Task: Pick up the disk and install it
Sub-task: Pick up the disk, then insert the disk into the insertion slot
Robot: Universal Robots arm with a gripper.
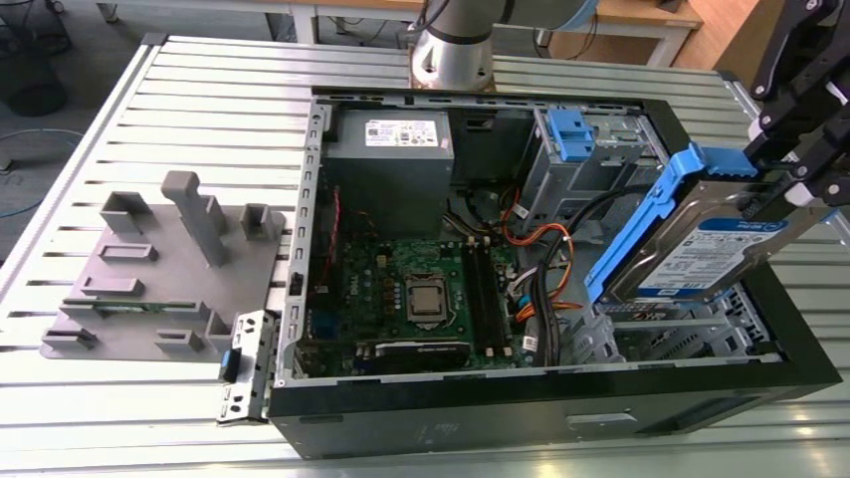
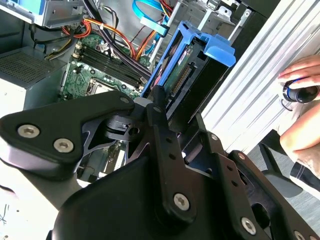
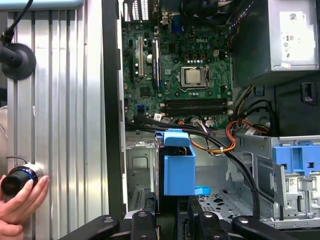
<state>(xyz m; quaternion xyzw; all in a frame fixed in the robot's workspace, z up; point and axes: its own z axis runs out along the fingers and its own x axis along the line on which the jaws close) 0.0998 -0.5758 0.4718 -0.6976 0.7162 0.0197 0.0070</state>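
The disk (image 1: 700,242), a silver drive with a white-and-blue label in a blue plastic bracket, hangs tilted on edge above the open computer case (image 1: 531,398), over the bay at the exterior view's right. My gripper (image 1: 783,199) comes down from the upper right and is shut on the disk's upper end. In the second wrist view the blue bracket (image 2: 200,47) sticks out beyond my black gripper (image 2: 167,107), with the drive's connector edge showing. In the first wrist view the bracket's end (image 3: 178,167) hangs over the metal bay floor (image 3: 220,200).
A grey power supply box (image 1: 388,149) and the motherboard (image 1: 418,289) lie inside the case. A bare blue clip (image 1: 571,134) sits in the far drive cage. A grey fixture (image 1: 159,269) stands on the slatted table. A person's hand (image 3: 20,195) holds a round knob beside the case.
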